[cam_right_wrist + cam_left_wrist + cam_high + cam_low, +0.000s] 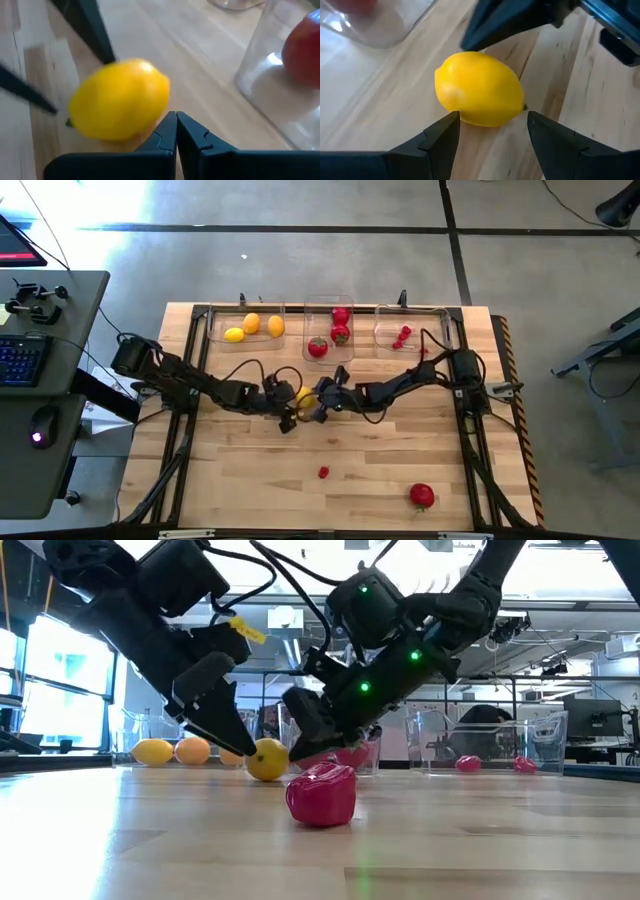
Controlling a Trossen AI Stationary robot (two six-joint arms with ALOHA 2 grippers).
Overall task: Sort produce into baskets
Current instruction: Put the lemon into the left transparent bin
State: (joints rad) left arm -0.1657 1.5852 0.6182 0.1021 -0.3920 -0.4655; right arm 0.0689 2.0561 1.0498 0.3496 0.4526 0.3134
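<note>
Mid-table, lemon (303, 395) half hidden between spread left tool (287, 412) and pinched-together right tool (322, 394)

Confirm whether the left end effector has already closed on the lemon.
No. In the left wrist view the left end effector is open, its fingers apart with the lemon just ahead, ungripped.

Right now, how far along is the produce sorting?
Mostly done: three yellow fruits sit in the left basket, red ones in the middle basket, berries in the right basket. In hand: the left gripper, fingers open, frames a lemon on the table, with the shut right gripper against it. Left: a small berry and a red fruit.
</note>
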